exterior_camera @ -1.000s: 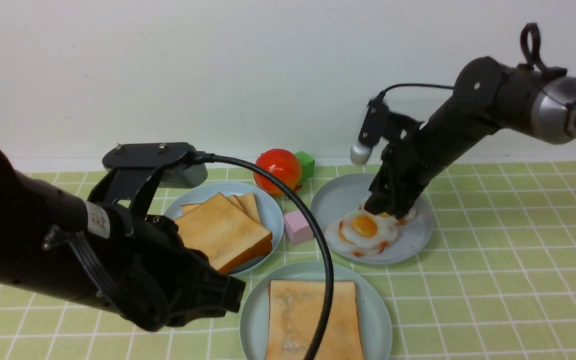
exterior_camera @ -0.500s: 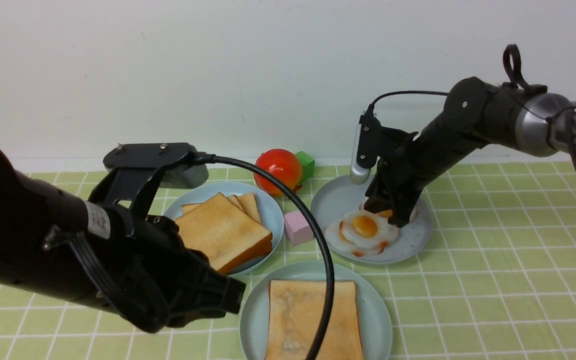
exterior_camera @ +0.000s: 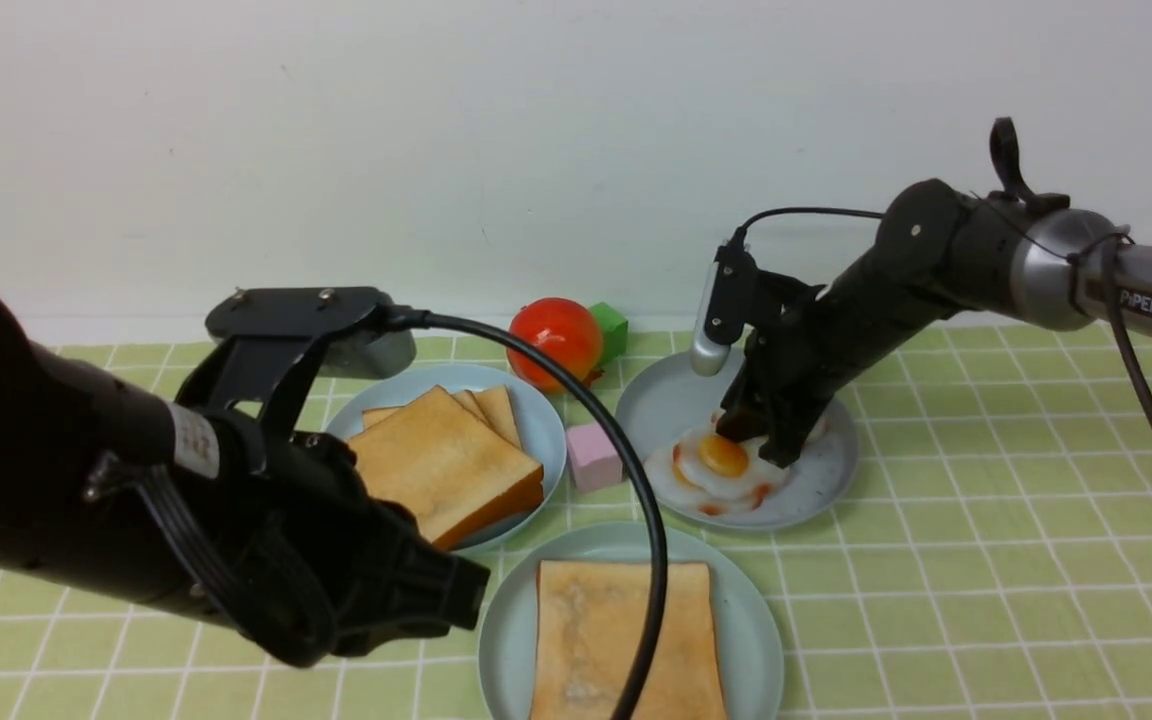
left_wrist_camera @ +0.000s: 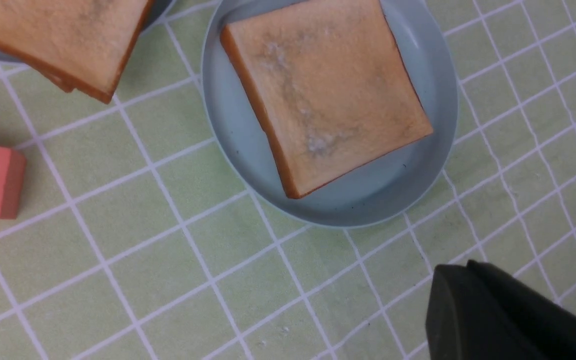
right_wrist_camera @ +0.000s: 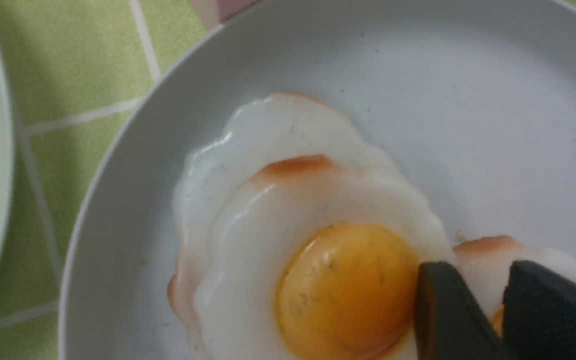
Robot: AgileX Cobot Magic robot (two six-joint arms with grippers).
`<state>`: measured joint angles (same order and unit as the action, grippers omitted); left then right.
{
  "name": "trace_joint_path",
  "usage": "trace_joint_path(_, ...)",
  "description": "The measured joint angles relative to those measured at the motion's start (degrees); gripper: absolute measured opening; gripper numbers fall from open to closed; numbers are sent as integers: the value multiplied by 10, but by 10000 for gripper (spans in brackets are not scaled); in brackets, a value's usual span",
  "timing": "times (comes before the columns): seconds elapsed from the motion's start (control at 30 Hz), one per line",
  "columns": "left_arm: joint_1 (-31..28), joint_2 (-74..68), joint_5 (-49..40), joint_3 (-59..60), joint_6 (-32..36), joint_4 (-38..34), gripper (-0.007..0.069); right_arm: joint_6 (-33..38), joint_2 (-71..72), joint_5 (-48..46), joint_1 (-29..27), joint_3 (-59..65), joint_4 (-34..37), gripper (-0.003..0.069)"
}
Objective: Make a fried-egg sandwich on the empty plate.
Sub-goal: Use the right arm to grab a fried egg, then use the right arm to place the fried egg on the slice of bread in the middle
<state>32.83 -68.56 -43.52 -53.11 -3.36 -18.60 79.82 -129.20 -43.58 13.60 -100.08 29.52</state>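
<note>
Hanging well above the near left of the cloth (exterior_camera: 986,560), the left gripper (exterior_camera: 466,590) is clenched on nothing, its dark fingers pressed together over the checks just beside the plate (exterior_camera: 506,620). Behind it a blue plate (exterior_camera: 544,440) carries a heap of toast (exterior_camera: 446,465), the top piece tilted and overhanging the rim. Another plate sits nearest of all, in the middle. One slice (exterior_camera: 596,640) lies flat on it, and the left arm's black cable (exterior_camera: 658,590) crosses in front. A pink block (exterior_camera: 594,455) lies between the blue plate and the grey plate (exterior_camera: 821,485). Farther back stand a tomato (exterior_camera: 556,342) and a green cube (exterior_camera: 613,328), close together. On the grey plate, the next one back and to the right of the slice, the fried egg (exterior_camera: 721,468) lies yolk up on top of other eggs (right_wrist_camera: 218,150), not lifted. The right gripper (exterior_camera: 754,440), slanting in from the right, has its tips at the egg's far right edge, right beside the yolk. Seen from its wrist, the jaws stand partly open with a thin strip of egg white showing in the slot. Whether they really pinch that strip I cannot tell.
</note>
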Motion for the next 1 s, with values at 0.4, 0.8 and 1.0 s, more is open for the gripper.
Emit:
trace_joint_path(0.4, 0, 0, -4, 0, 0, 3, 24, 0, 0, -28, 0, -4, -6, 1)
trace_joint_path(0.8, 0, 0, -27, 0, -1, 20, 29, -33, 96, -97, 0, 4, -21, -1)
trace_joint_path(1.0, 0, 8, -40, 0, -11, 32, 29, -50, 159, -156, 0, 4, 21, -1)
